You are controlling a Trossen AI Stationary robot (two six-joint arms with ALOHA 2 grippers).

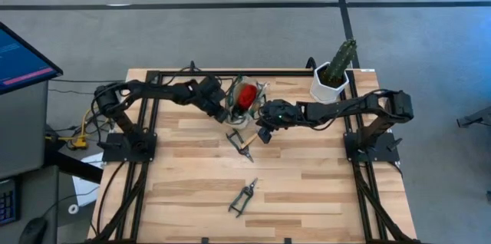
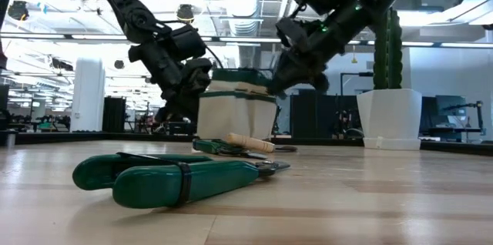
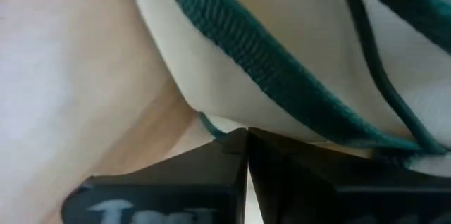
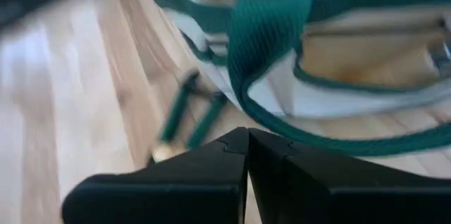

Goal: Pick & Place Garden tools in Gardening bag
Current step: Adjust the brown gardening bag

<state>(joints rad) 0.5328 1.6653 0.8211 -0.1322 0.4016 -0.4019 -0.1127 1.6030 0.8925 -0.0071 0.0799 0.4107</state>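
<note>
— What's your table and room like?
— I see pale wood planks (image 1: 307,190); an open hall with ceiling ducts lies behind.
— Any writing?
— None I can read.
— Grippers?
— Left gripper (image 1: 222,113) closed, empty, pressed against the gardening bag (image 1: 244,98) at twelve o'clock. Right gripper (image 1: 265,133) closed, empty, beside it. Pruning shears (image 1: 243,198) lie at six.
</note>
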